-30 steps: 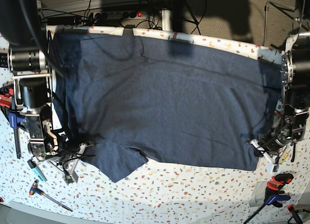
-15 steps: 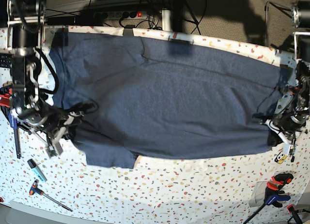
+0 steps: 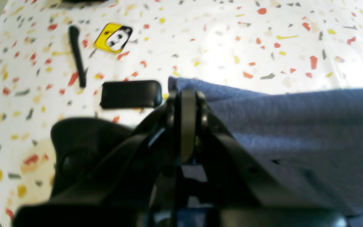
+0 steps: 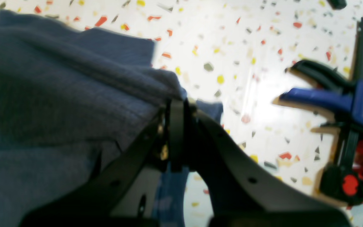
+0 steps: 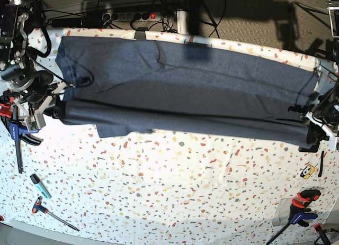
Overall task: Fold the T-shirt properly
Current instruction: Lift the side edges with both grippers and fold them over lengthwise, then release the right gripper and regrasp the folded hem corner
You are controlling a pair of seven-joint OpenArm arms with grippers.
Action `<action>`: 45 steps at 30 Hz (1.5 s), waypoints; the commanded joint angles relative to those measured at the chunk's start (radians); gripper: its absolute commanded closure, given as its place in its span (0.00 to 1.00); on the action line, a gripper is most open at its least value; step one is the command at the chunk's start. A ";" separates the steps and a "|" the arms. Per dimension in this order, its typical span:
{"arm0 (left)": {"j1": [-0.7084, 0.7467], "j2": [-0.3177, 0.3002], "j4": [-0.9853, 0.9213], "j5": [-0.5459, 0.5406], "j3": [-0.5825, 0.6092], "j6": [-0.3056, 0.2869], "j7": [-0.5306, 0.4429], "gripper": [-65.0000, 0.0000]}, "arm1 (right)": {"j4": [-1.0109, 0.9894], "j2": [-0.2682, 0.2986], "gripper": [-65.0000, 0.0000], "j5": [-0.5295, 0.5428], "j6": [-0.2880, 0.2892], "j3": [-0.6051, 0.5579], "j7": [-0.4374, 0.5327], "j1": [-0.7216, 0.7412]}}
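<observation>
The T-shirt (image 5: 180, 91) lies stretched as a long band across the far half of the speckled surface (image 5: 175, 192), its near edge lifted and carried toward the far side. It hangs taut because each end of that edge is held. The left claw (image 3: 186, 97), at the scene's right, is pressed together and pinching a corner of the navy cloth; the right claw (image 4: 176, 107), at the scene's left, is likewise clamped on a bunched edge of the T-shirt. Holding both ends at once likely keeps the fold line straight and stops the middle from sagging into creases, so the near half can be laid evenly over the far half.

Counted: one T-shirt and two claws. A blue-and-black bar clamp (image 4: 348, 104) sits near the left edge, and another clamp (image 5: 299, 208) at the near right corner. One yellow sticker (image 3: 113, 37) lies on the surface at right, with a thin black stick (image 3: 77, 56) just beside it. Near the near left corner lie a marker (image 5: 40, 185) and a T-handled tool (image 5: 50, 211).
</observation>
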 commanded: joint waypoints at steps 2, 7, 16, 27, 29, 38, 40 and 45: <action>0.006 -0.024 0.018 -0.035 -0.037 -0.023 0.002 1.00 | 0.026 0.019 1.00 0.002 -0.005 0.022 0.024 -0.029; 0.077 -0.023 0.019 -0.045 -0.050 -0.055 0.012 1.00 | 0.035 0.012 1.00 -0.003 -0.005 0.022 0.047 -0.107; 0.144 -0.024 0.019 0.050 -0.050 -0.055 0.021 1.00 | 0.034 -0.052 0.89 -0.009 -0.005 0.021 -0.002 -0.121; 0.144 -0.035 0.069 0.064 -0.050 -0.051 0.088 0.54 | 0.035 -0.049 0.54 0.074 -0.006 0.021 -0.016 -0.012; 0.143 -0.039 0.101 0.062 -0.050 -0.047 0.093 0.54 | 0.030 -0.067 0.54 0.111 -0.007 0.019 -0.044 0.043; 0.143 -0.037 0.238 0.061 -0.050 0.021 0.108 0.54 | -0.151 -0.102 0.54 0.086 -0.006 -0.101 -0.150 0.301; 0.143 -0.037 0.244 0.061 -0.050 0.021 0.108 0.54 | -0.219 -0.102 0.54 0.065 -0.007 -0.143 -0.151 0.353; 0.144 -0.037 0.244 0.061 -0.050 0.021 0.108 0.54 | -0.396 -0.102 0.54 0.056 -0.006 -0.241 -0.156 0.478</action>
